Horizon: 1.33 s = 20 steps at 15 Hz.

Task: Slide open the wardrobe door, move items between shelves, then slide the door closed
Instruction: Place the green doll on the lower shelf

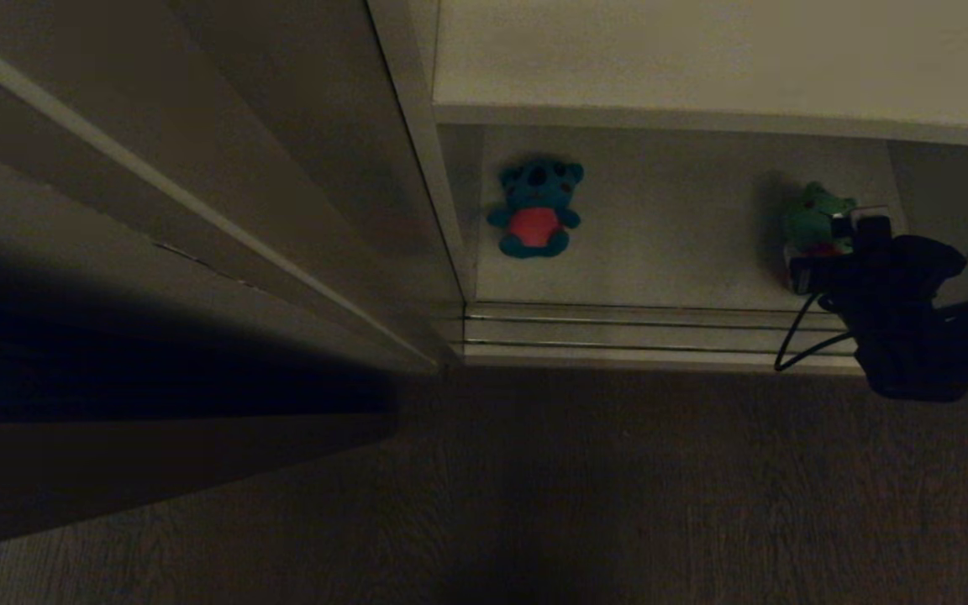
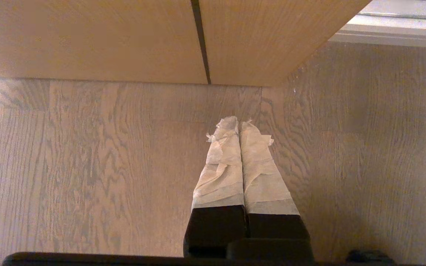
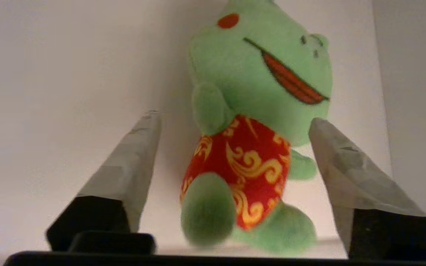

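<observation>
- The right pincer (image 3: 231, 155) stands spread wide with the green frog (image 3: 257, 140) between its taped fingers (image 3: 131, 166), neither finger touching the plush, so the toy is released, not gripped
- The frog sits upright on the lower shelf (image 1: 669, 252), well to the right of the teal-blue bear (image 1: 534, 210) on the same board
- It looks light, soft and squashy; I judge a squeeze across the red belly the surest hold, since the head is wide and the limbs would fold
- Plush fabric should not slip against the tape, and nothing about it seems fragile
- In the head view the right pincer (image 1: 828, 244) and its arm cover part of the frog (image 1: 816, 214)
- The sliding wardrobe door (image 1: 198, 168) stands left of the bear, its far edge cut off
- The left pincer (image 2: 239, 127) is clenched on nothing above the wood floor (image 2: 87, 166), away from the frog
</observation>
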### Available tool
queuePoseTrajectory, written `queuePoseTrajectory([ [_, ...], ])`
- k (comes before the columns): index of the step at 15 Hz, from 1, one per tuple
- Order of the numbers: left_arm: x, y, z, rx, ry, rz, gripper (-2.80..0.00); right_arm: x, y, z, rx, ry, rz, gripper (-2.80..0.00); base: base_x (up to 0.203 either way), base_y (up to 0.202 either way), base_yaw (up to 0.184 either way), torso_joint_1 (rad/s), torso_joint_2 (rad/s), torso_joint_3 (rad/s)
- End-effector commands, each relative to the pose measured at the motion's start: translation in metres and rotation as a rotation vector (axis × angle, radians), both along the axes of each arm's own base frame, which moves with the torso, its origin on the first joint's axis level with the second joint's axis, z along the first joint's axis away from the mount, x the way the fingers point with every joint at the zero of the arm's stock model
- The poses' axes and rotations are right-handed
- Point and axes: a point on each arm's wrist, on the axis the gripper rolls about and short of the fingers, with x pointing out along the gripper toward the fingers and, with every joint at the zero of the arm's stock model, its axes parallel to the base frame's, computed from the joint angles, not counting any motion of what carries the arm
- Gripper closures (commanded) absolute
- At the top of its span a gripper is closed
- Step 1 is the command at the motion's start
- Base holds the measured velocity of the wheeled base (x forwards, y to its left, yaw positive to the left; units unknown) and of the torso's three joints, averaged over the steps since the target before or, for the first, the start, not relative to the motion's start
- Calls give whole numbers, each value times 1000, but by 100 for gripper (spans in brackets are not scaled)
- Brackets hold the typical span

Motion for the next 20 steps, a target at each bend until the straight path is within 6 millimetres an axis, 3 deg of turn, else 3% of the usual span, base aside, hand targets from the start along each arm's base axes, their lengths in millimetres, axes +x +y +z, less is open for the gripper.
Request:
queuePoseTrajectory([
  [1, 0, 0, 0, 0, -1, 0, 0, -19, 5, 28, -3, -24, 9, -280, 0, 0, 0, 0, 0, 0],
  [5, 0, 0, 0, 0, -1, -1, 0, -35, 6, 30, -1, 23, 26, -280, 0, 0, 0, 0, 0, 0],
  [6, 0, 0, 0, 0, -1, 0, 0, -40, 7, 26, 1, 50, 32, 0, 0, 0, 0, 0, 0, 0],
  [9, 0, 0, 0, 0, -1, 1, 0, -58, 9, 33, 8, 84, 41, 0, 0, 0, 0, 0, 0, 0],
  [13, 0, 0, 0, 0, -1, 1, 0, -106, 14, 50, 15, 179, 106, 0, 0, 0, 0, 0, 0, 0],
  [17, 0, 0, 0, 0, -1, -1, 0, -171, 23, 57, 39, 311, 205, 0, 0, 0, 0, 0, 0, 0],
  [20, 0, 0, 0, 0, -1, 0, 0, -235, 35, 40, 77, 439, 251, 0, 0, 0, 0, 0, 0, 0],
])
